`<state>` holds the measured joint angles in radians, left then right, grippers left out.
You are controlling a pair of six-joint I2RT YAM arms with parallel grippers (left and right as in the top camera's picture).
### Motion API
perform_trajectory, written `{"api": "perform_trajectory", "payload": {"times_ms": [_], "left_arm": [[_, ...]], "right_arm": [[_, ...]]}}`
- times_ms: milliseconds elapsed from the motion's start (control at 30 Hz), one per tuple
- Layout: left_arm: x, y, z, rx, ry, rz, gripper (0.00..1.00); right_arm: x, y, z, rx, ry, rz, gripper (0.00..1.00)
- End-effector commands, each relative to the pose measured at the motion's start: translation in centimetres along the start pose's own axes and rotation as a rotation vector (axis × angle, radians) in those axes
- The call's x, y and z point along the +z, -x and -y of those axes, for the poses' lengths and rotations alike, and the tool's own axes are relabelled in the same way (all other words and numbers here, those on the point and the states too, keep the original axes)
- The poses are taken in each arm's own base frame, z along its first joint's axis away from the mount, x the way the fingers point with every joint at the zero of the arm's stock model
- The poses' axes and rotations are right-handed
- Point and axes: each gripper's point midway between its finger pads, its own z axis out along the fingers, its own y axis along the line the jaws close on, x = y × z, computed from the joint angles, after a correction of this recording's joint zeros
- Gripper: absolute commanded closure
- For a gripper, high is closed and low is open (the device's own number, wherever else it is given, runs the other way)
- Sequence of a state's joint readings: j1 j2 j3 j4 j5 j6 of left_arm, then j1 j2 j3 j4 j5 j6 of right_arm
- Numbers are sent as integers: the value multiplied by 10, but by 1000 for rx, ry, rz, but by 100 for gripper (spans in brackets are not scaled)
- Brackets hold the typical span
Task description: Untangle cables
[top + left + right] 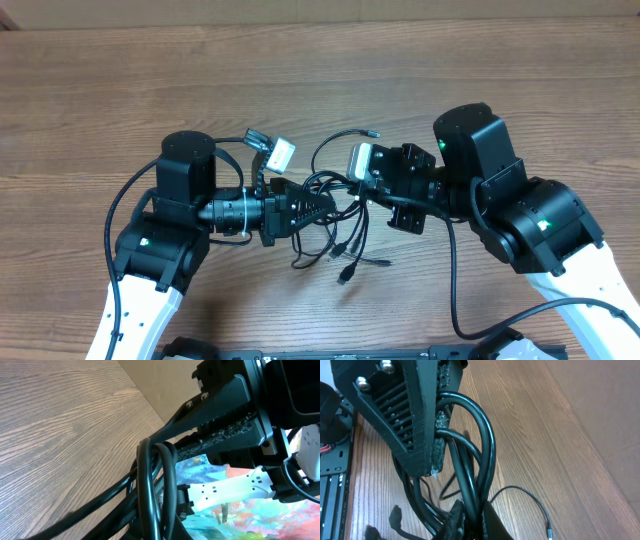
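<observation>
Where two arms meet mid-table, one knot of thin black cables (338,232) is held in the air above brown wood-grain tabletop (90,90); strand count unclear, several loose plug ends trail toward near edge. Two grippers flank the knot: left gripper (167,445) clamped on cable loops; right gripper (436,435) pinched tight on loops of same bundle.

Left arm (185,190) and right arm (500,190): rounded black motor housings, white lower links in the bottom corners, a small green light (543,224) on each. The right gripper (434,462) has ribbed black fingers (415,420) and silver screws (385,365).
</observation>
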<state>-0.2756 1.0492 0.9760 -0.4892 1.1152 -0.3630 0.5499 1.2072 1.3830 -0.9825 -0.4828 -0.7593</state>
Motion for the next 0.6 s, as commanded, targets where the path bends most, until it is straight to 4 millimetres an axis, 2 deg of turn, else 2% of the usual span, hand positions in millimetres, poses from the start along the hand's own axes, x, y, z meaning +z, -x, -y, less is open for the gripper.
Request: {"api": "perform_trajectory", "payload": {"times_ms": [0,200,300,400,567], "left_arm": [[0,2,6,29,-13,1,96],[0,4,0,18,19,14,96],[0,7,-8,-19,68,32,96],[-3,11,-27,-158,167,78,96],[-5,13,-34,-235,208,103,96]], "right_arm": [[-6,10,0,-22,-2,28,96],[-6,2,6,20,-39,-16,96],[-9,-10,27,140,-164,-78,96],[-15,-14,47,238,-286,-97,96],[-28,-18,70,376,-439,-90,96]]}}
